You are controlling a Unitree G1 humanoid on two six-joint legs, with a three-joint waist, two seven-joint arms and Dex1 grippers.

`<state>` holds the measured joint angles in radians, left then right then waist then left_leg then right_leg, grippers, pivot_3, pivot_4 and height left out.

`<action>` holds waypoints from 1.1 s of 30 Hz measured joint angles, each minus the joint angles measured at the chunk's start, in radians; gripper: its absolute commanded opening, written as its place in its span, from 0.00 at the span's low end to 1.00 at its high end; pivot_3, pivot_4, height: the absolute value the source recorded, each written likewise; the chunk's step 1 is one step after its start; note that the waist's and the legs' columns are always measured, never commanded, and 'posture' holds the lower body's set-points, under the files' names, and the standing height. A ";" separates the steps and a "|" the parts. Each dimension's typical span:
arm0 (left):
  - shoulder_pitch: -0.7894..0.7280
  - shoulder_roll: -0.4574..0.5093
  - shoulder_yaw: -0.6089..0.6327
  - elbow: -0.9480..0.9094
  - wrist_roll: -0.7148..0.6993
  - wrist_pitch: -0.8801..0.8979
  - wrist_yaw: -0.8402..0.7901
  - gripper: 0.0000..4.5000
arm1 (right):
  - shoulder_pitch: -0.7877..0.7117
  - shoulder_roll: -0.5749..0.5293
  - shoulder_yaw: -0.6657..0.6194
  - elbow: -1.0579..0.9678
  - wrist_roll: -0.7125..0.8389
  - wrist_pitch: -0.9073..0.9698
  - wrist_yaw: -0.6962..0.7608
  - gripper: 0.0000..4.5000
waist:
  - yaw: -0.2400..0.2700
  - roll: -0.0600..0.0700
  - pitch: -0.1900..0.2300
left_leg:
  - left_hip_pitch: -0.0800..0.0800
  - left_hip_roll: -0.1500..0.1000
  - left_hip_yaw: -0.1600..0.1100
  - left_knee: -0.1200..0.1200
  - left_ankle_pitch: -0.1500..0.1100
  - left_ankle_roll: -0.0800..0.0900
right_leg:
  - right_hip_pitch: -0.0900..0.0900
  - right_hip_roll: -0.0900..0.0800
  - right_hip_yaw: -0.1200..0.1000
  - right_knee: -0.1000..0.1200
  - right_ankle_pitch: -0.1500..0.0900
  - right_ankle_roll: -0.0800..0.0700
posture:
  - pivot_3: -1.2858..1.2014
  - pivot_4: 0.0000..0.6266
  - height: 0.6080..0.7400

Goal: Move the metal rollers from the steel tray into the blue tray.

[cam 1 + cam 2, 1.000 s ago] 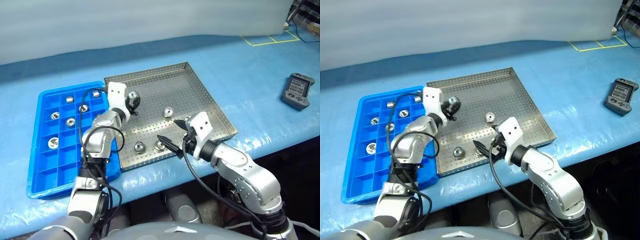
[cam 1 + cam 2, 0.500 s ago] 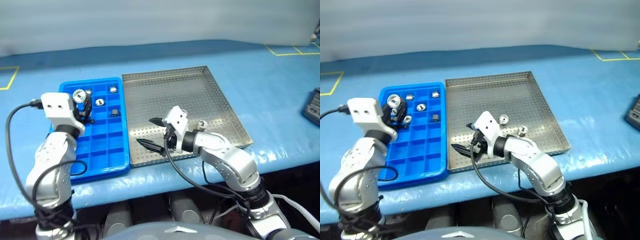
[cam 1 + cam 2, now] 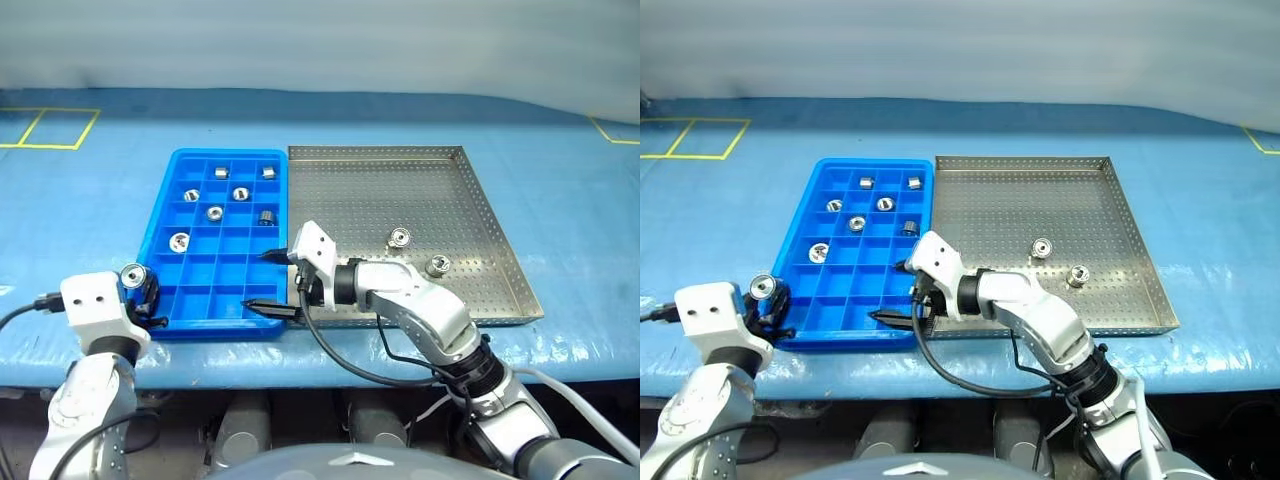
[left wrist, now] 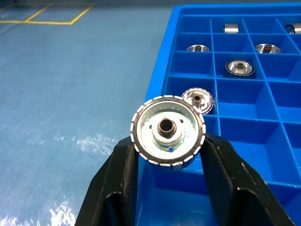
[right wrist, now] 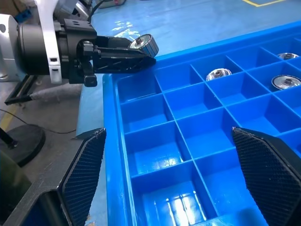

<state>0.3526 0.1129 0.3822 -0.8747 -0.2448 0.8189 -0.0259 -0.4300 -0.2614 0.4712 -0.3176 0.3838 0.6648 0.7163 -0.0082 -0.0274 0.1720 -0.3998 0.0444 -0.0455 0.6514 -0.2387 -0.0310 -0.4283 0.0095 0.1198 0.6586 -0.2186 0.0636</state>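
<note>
In the left eye view, the left gripper sits just off the near left corner of the blue tray, its fingers closed on a held roller that stands on edge between them. The right gripper reaches across the near right corner of the blue tray, its two black fingers spread wide and empty, one over the tray's compartments and one at its near rim. The blue tray lies flat on the blue tabletop with the steel tray touching its right side. Seven rollers rest in compartments of the blue tray; two loose rollers remain on the steel tray's dotted floor, right of the blue tray. The right arm covers the steel tray's near left corner.

The right eye view gives the same layout, with the left gripper again off the blue tray's near left corner.

In the left wrist view, the left fingers clamp the held roller by its ribbed dark rim, its pale face and centre hole turned to the camera, over the blue tray's corner compartment. It hides part of another roller behind it. This detail of rim and face is too small to read from the head views.

In the right wrist view, the right fingers stand far apart over empty compartments of the blue tray, touching nothing; beyond the tray's edge the left gripper shows side-on with its roller.
</note>
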 measured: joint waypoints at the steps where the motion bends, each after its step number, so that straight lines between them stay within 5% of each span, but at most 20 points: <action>1: 0.006 -0.009 0.000 0.000 -0.001 -0.001 0.003 0.37 | 0.000 0.000 0.001 0.000 -0.002 -0.002 0.004 1.00 | 0.000 0.000 0.000 | 0.000 0.000 0.000 0.000 0.000 0.000 | 0.000 0.000 0.000 0.000 0.000 0.000 | 0.58 0.24 1.00; 7: 0.032 -0.035 -0.013 0.001 -0.009 0.004 0.004 0.37 | 0.003 -0.002 0.003 -0.001 -0.007 -0.002 0.010 1.00 | -0.003 0.000 0.000 | 0.000 0.000 0.000 -0.001 0.000 0.000 | -0.001 0.000 0.000 0.000 0.000 -0.001 | 0.58 0.24 1.00; 15: 0.030 -0.033 -0.044 0.001 -0.030 0.051 0.003 0.97 | 0.028 -0.012 0.002 -0.014 -0.007 0.002 0.000 1.00 | -0.012 0.001 0.000 | 0.001 0.000 0.001 -0.001 0.000 0.000 | -0.001 0.000 0.000 0.000 -0.001 -0.001 | 0.56 0.24 1.00; 24: -0.094 0.014 -0.060 0.033 -0.034 -0.062 -0.025 0.99 | 0.106 -0.027 -0.099 -0.114 0.000 0.057 -0.103 1.00 | -0.024 0.001 0.000 | 0.001 0.000 0.002 -0.001 0.000 0.000 | -0.001 0.000 0.001 0.000 -0.001 -0.001 | 0.50 0.24 1.00; 33: -0.253 0.077 -0.272 0.202 0.002 -0.269 -0.148 0.99 | 0.202 0.050 -0.300 -0.157 -0.146 0.112 -0.483 1.00 | -0.091 0.000 -0.001 | 0.000 0.000 0.004 -0.002 0.000 0.000 | -0.002 0.000 0.003 -0.001 0.000 0.000 | 0.45 0.24 1.00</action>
<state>0.0998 0.1897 0.1103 -0.6722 -0.2429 0.5501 -0.1737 -0.2285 -0.2115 0.1717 -0.4750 0.2374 0.7772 0.2330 -0.0990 -0.0270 0.1713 -0.4001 0.0446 -0.0415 0.6498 -0.2390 -0.0312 -0.4299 0.0091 0.1224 0.6577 -0.2183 0.0639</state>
